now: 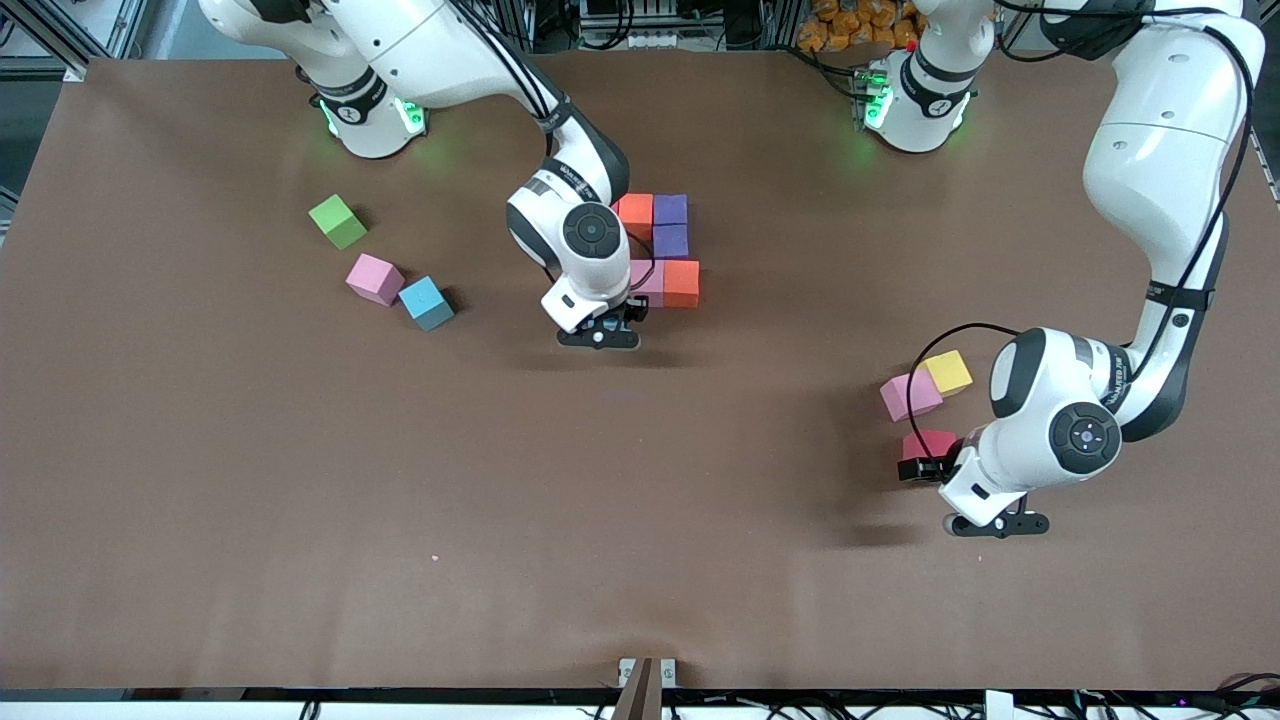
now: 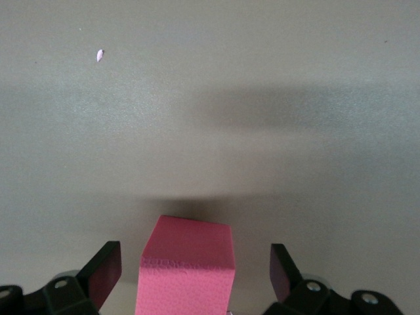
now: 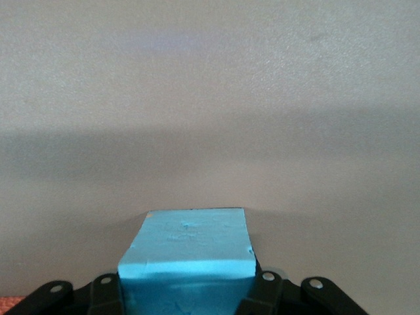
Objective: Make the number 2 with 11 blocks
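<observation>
Five blocks stand edge to edge mid-table as part of the number 2: an orange one [image 1: 635,213], two purple [image 1: 670,209] [image 1: 670,240], a pink one [image 1: 650,281] and another orange [image 1: 681,283]. My right gripper [image 1: 600,335] [image 3: 186,289] hangs low over the table beside the pink one, shut on a light blue block [image 3: 190,252] that the front view hides. At the left arm's end my left gripper [image 1: 925,462] [image 2: 194,275] stands open astride a red block [image 1: 932,443] [image 2: 187,262], with a gap on each side of the block.
A pink block [image 1: 910,396] and a yellow block [image 1: 947,372] lie just beside the red one, toward the bases. Toward the right arm's end lie a green cube [image 1: 337,221], a pink block [image 1: 374,278] and a light blue block [image 1: 426,302].
</observation>
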Robot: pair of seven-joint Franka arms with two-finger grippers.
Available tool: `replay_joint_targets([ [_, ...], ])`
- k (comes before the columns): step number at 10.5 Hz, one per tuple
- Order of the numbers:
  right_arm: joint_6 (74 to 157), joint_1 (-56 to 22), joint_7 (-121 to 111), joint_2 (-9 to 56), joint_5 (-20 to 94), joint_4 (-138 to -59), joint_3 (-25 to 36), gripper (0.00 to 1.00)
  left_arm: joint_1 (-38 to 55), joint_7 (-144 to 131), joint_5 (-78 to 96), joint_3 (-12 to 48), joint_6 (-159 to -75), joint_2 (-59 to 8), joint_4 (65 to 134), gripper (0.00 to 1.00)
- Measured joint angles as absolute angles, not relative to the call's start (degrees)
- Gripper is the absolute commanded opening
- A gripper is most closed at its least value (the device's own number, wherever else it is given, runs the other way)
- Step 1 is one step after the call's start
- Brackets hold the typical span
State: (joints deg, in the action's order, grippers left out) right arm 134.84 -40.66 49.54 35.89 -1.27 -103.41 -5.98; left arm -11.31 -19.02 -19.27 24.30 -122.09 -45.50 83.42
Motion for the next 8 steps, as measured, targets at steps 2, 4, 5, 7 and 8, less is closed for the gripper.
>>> replay_joint_targets([
  [2,134.84,-40.69,49.56,35.90,-1.27,-103.41,-5.98,1.00,-11.48,-18.91,-19.29,24.13,-122.10,-45.50,83.43,1.00],
  [4,134.84,-41.00,49.63,36.08,-1.27,-103.41,-5.99,1.00,-11.48,-18.91,-19.29,24.06,-122.09,-45.51,84.02,1.00],
  [5,134.84,-41.08,49.66,36.10,-1.27,-103.31,-5.99,1.00,-11.47,-18.91,-19.29,24.06,-122.08,-45.52,84.58,1.00],
  [7,133.63,-41.04,49.66,35.60,-1.27,-102.28,-5.78,1.00,-11.52,-18.96,-19.29,24.05,-122.05,-45.52,86.02,1.00],
  [8,131.85,-40.78,49.68,34.42,-1.27,-101.74,-5.46,1.00,-11.60,-18.95,-19.29,24.02,-122.04,-45.51,86.67,1.00],
])
